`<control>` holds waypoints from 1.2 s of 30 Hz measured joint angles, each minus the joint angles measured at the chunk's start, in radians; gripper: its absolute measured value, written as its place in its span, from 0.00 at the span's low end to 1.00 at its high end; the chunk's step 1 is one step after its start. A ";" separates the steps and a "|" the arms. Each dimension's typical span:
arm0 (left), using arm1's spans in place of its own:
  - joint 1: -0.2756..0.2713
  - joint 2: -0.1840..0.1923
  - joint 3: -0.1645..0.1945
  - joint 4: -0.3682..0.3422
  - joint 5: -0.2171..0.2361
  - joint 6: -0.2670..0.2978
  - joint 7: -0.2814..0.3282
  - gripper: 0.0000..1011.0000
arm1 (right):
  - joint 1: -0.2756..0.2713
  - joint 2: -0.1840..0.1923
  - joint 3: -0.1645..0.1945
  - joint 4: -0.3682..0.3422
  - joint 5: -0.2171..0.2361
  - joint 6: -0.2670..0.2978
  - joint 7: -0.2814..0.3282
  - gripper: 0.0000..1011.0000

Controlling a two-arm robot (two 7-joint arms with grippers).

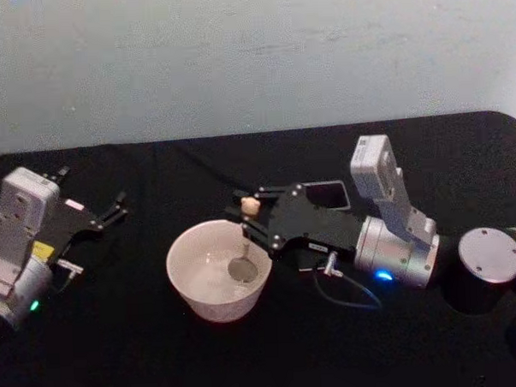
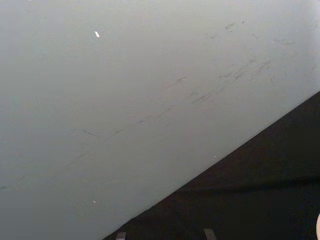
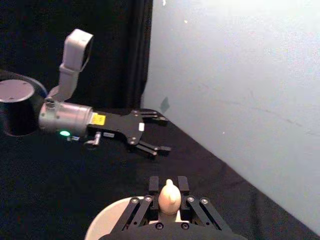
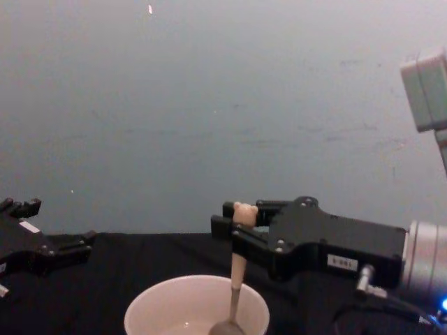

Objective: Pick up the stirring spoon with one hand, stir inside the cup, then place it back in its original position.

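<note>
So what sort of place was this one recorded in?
Probably a robot test bench: a black-draped table, a bare pale wall behind, and the right hand holding the stirring spoon in the cup.

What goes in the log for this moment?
step: stir | right gripper: shut on spoon | spoon: bowl end down inside cup | left gripper: open, parked left of cup

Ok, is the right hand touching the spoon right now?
Touching. The chest view shows the right hand shut on the spoon, clamping the handle just under the bear head. The left hand sits idle at the table's left.
</note>
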 joint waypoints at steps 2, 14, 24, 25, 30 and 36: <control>0.000 0.000 0.000 0.000 0.000 0.000 0.000 0.99 | -0.005 0.004 -0.002 -0.009 0.003 0.003 0.005 0.21; 0.000 0.000 0.000 0.000 0.000 0.000 0.000 0.99 | -0.005 -0.010 -0.036 -0.028 0.026 0.006 0.031 0.21; 0.000 0.000 0.000 0.000 0.000 0.000 0.000 0.99 | 0.041 -0.059 -0.054 0.042 0.004 -0.008 0.011 0.21; 0.000 0.000 0.000 0.000 0.000 0.000 0.000 0.99 | 0.047 -0.065 -0.054 0.053 0.000 -0.010 0.004 0.21; 0.000 0.000 0.000 0.000 0.000 0.000 0.000 0.99 | 0.064 -0.079 -0.045 0.084 -0.014 -0.018 -0.021 0.21; 0.000 0.000 0.000 0.000 0.000 0.000 0.000 0.99 | 0.068 -0.079 -0.025 0.096 -0.027 -0.021 -0.041 0.21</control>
